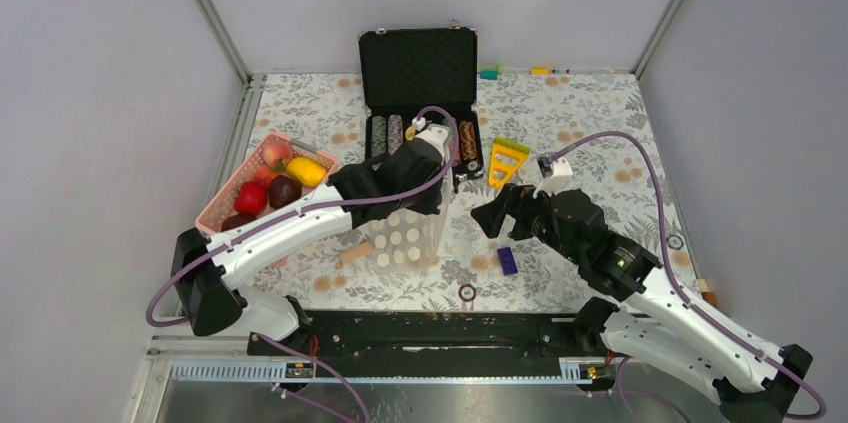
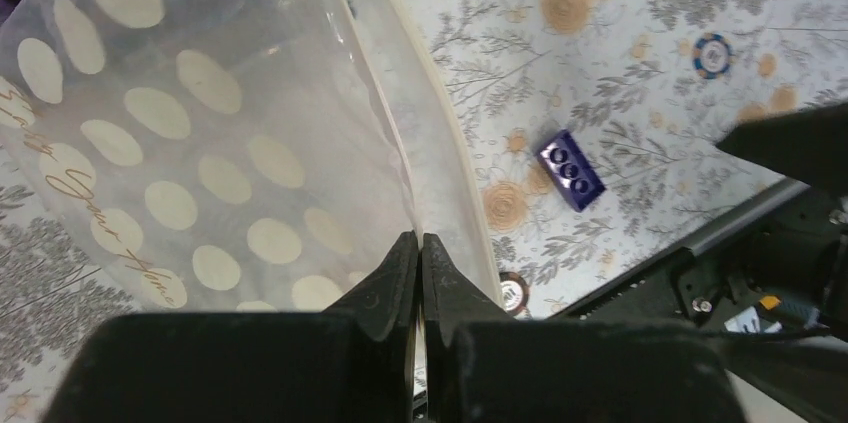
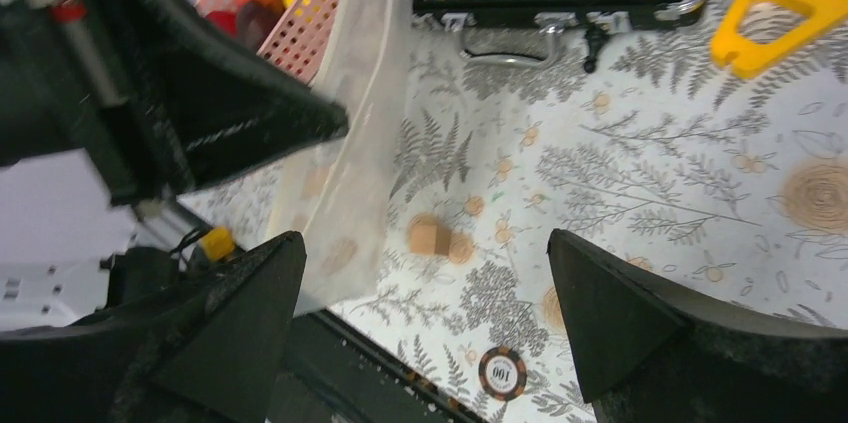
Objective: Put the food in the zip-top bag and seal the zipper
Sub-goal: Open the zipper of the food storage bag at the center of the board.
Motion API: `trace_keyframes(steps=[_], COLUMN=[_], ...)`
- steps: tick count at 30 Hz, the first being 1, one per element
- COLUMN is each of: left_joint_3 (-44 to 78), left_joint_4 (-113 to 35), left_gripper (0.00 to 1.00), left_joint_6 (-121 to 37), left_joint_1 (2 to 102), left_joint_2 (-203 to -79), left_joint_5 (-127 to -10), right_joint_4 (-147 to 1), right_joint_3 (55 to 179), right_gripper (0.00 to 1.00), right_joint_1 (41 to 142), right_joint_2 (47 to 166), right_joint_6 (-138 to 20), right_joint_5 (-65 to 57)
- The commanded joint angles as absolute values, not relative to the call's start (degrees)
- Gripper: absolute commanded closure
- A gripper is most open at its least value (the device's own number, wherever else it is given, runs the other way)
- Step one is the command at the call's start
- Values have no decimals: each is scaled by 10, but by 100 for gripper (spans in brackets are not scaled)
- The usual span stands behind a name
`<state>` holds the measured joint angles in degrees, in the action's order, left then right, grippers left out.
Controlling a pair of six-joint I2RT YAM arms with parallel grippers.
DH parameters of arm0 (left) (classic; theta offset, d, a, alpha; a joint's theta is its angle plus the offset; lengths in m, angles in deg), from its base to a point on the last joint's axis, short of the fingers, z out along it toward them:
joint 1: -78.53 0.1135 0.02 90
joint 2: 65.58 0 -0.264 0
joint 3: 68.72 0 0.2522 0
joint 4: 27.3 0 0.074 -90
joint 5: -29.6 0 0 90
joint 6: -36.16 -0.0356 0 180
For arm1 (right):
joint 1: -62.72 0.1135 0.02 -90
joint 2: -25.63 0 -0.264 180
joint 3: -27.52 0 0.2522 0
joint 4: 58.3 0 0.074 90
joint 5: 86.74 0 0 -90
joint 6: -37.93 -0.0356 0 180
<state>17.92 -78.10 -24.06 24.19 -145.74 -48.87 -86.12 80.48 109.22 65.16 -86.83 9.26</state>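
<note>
The clear zip-top bag [image 1: 405, 238] with white dots hangs upright over the table's front middle. My left gripper [image 1: 432, 205] is shut on its upper edge; the left wrist view shows the jaws [image 2: 420, 243] pinching the bag [image 2: 200, 143] beside the zipper strip [image 2: 440, 133]. The bag's mouth looks partly open and no food shows inside. The food [image 1: 270, 178], red, yellow, peach and dark toy fruits, lies in the pink basket [image 1: 225, 205] at the left. My right gripper [image 1: 487, 215] is open and empty just right of the bag [image 3: 350, 163], its jaws [image 3: 424, 239] wide apart above the table.
An open black poker chip case [image 1: 418, 93] stands at the back middle. A yellow triangular tool [image 1: 505, 161] lies right of it. A blue brick [image 1: 508, 260], a poker chip [image 1: 467, 292] and a tan wooden block [image 1: 353, 255] lie near the front edge.
</note>
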Motion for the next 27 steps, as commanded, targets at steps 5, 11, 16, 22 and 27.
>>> trace_keyframes(steps=[5, 11, 16, 22, 27], left_joint_3=[228, 227, 231, 232, 231], left_joint_4=[-767, -767, -767, -767, -767], left_gripper=[100, 100, 100, 100, 100], left_joint_6=[-242, -246, -249, -250, -249], left_joint_1=[226, 214, 209, 207, 205], left_joint_2=[-1474, -1471, -1467, -1468, -1464], left_joint_5=[-525, -522, -514, -515, -526], right_joint_4=[-827, -803, -805, -788, -788], right_joint_3=[845, 875, 888, 880, 876], right_gripper=[0, 2, 2, 3, 6], right_joint_1=[1096, 1096, 1096, 1096, 1096], right_joint_2=[723, 775, 788, 779, 807], right_joint_6=[-904, -928, -933, -928, -935], right_joint_5=[191, 210, 219, 202, 204])
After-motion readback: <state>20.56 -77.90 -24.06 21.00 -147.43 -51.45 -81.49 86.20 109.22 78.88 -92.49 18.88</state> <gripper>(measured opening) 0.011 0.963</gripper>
